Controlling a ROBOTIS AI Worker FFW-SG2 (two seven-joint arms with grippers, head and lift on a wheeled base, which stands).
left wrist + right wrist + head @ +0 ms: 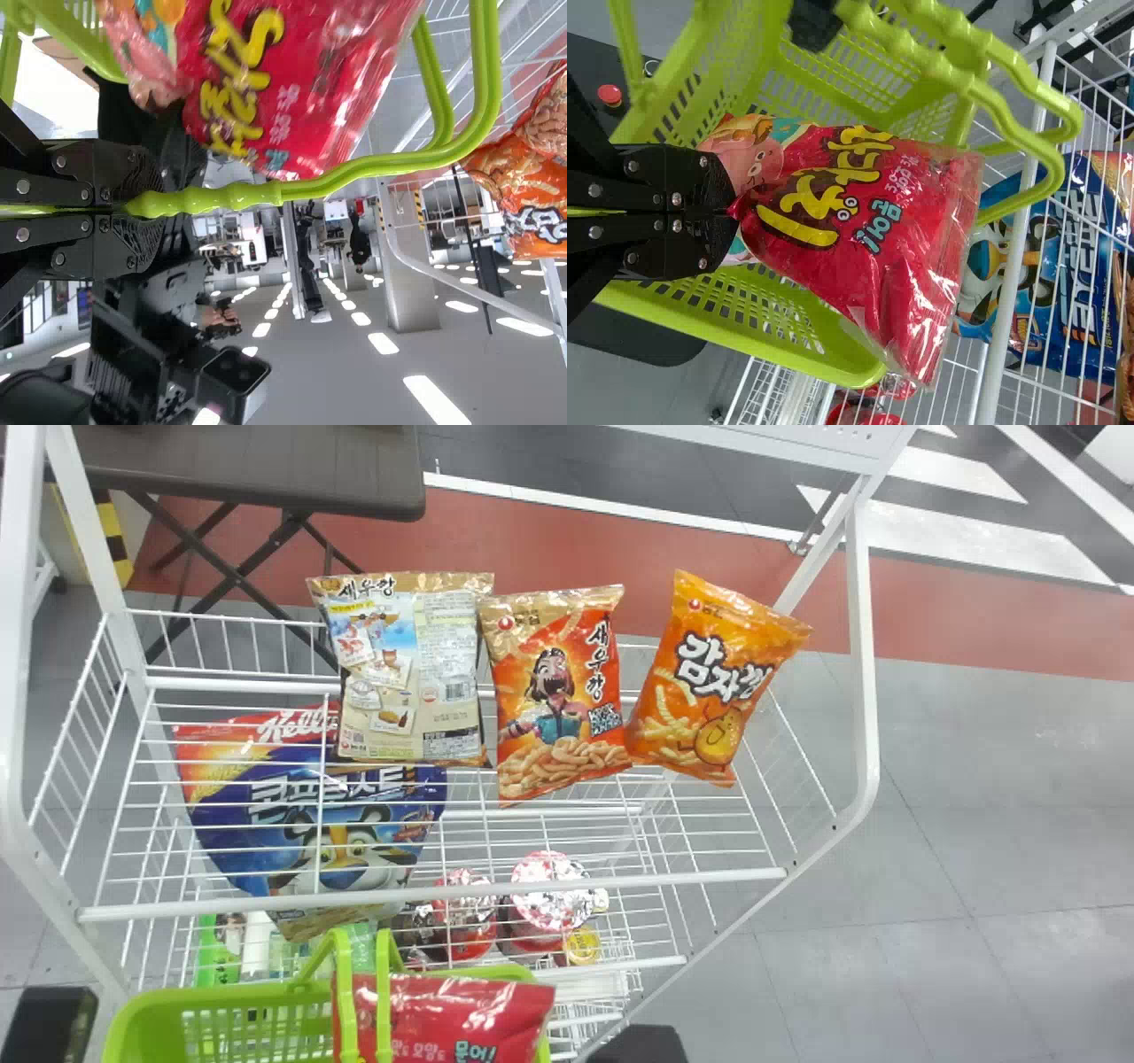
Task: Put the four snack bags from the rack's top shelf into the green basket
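Observation:
Black parts of my left gripper's arm and my right gripper's arm show at the head view's bottom edge. The left gripper is shut on the handle of the green basket. My right gripper pinches one corner of a red snack bag, which hangs over the basket's opening, partly behind the handles. Three snack bags lie side by side on the top shelf: a beige one, back side up, a red-orange one and an orange one.
The white wire rack stands in front, with the basket before its near edge. On a lower level are a blue cereal bag and lidded cups. A dark folding table stands behind at the left.

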